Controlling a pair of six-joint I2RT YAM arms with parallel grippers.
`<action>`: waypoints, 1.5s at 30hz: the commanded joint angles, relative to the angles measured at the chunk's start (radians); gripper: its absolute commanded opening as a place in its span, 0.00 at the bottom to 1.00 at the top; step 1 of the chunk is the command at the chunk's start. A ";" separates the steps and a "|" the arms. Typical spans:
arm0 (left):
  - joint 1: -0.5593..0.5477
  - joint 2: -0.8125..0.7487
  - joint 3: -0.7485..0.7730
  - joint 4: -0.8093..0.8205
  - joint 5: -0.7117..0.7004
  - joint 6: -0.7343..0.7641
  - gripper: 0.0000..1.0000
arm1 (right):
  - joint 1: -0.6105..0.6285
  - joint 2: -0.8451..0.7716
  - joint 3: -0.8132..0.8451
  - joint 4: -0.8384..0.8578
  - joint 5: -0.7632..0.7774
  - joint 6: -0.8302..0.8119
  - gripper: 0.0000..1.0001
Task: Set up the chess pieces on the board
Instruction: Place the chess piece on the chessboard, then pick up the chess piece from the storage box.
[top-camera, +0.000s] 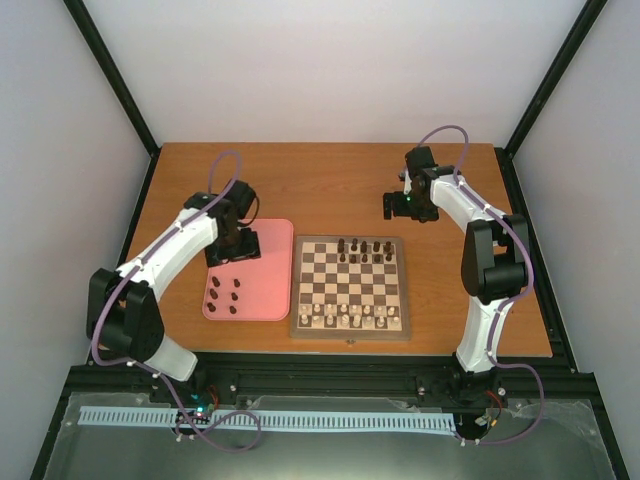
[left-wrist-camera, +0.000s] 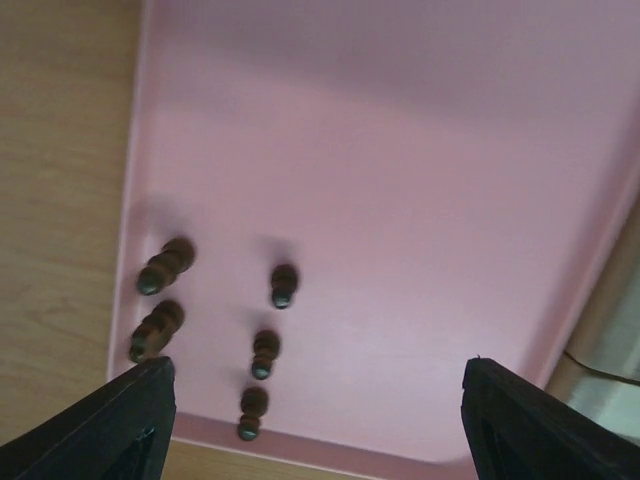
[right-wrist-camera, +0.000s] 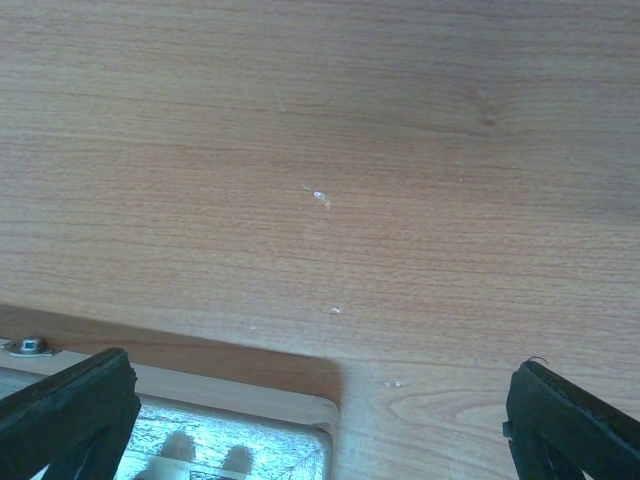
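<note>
So, I'd say this was a bit past the halfway mark. A good share of the dark pieces (top-camera: 362, 248) were standing on the far two rows of the board (top-camera: 350, 283), with the left columns empty. The white pieces (top-camera: 350, 316) were lined up along the near side. What was left was a small cluster of dark ones on the pink tray (top-camera: 275, 270) just left of the board, toward its near-left corner. The left wrist view showed five of them in two loose columns, but the overhead view showed six.

The left arm was bent over the tray. The left gripper (left-wrist-camera: 318, 372) pointed down above the tray's far part, jaws wide apart with nothing in them and the cluster near its fingertips. The right arm reached past the board's far right corner, and the right gripper (right-wrist-camera: 320, 368) hung over bare table (right-wrist-camera: 320, 150), also spread wide and empty. My guess is the left one was lining up the next pick.
</note>
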 joint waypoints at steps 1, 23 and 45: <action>0.116 -0.060 -0.092 0.079 0.054 -0.040 0.78 | -0.001 0.003 -0.011 0.010 -0.007 0.000 1.00; 0.325 0.013 -0.284 0.237 0.217 0.003 0.55 | -0.002 0.015 -0.018 0.009 0.010 -0.006 1.00; 0.352 0.071 -0.312 0.267 0.222 0.030 0.33 | -0.001 0.017 -0.023 0.004 0.022 -0.011 1.00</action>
